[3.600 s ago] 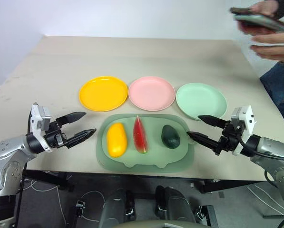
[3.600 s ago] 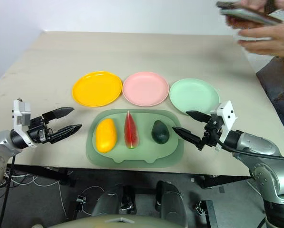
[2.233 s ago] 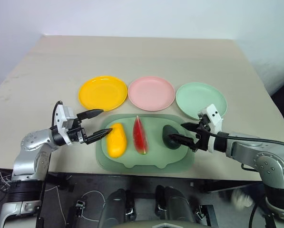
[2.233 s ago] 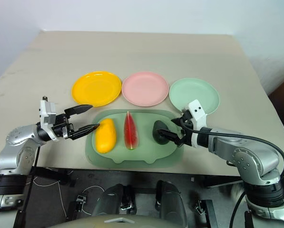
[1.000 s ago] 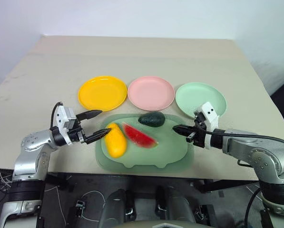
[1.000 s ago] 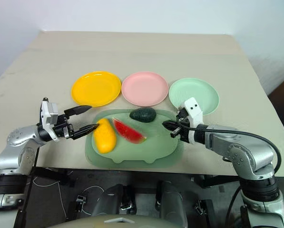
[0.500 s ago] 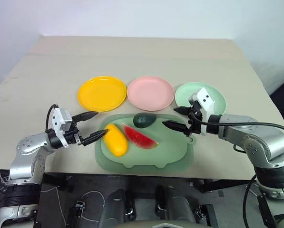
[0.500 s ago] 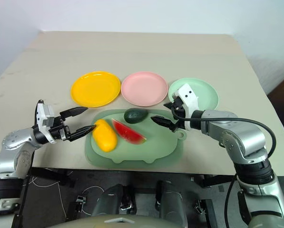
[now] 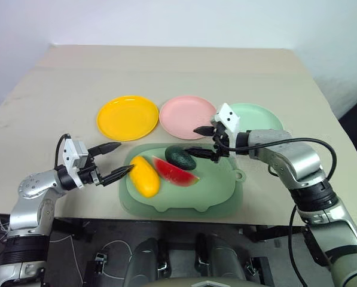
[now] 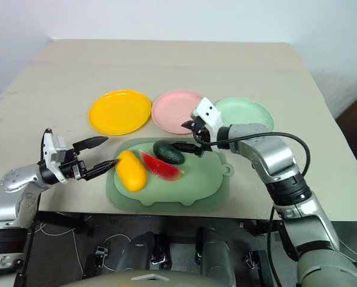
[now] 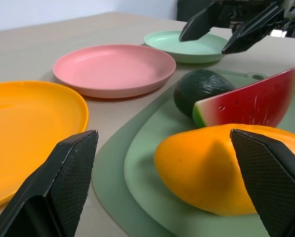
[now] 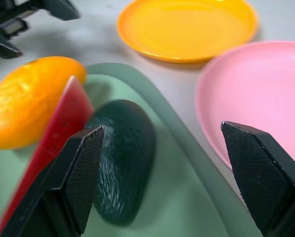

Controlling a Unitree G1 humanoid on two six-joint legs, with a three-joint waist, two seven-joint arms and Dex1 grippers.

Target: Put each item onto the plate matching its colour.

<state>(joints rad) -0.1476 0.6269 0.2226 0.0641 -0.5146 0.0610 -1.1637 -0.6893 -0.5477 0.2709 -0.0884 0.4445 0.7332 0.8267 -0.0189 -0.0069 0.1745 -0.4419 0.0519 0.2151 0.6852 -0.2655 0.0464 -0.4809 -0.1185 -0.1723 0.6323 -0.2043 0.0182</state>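
On my tabletop (image 9: 58,89), a pale green tray (image 9: 184,197) holds mango (image 9: 143,175), watermelon (image 9: 175,171) and avocado (image 9: 180,157). Behind the tray sit yellow (image 9: 127,117), pink (image 9: 188,116) and mint (image 9: 256,115) plates. My left gripper (image 9: 116,159), jaws released, flanks the tray's mango; my right gripper (image 9: 197,141), jaws released, hovers by the avocado.

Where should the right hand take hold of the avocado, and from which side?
Across its narrow middle, coming from its free side toward the pink plate. The avocado lies lengthwise on the tray, with the watermelon wedge close against its other side.
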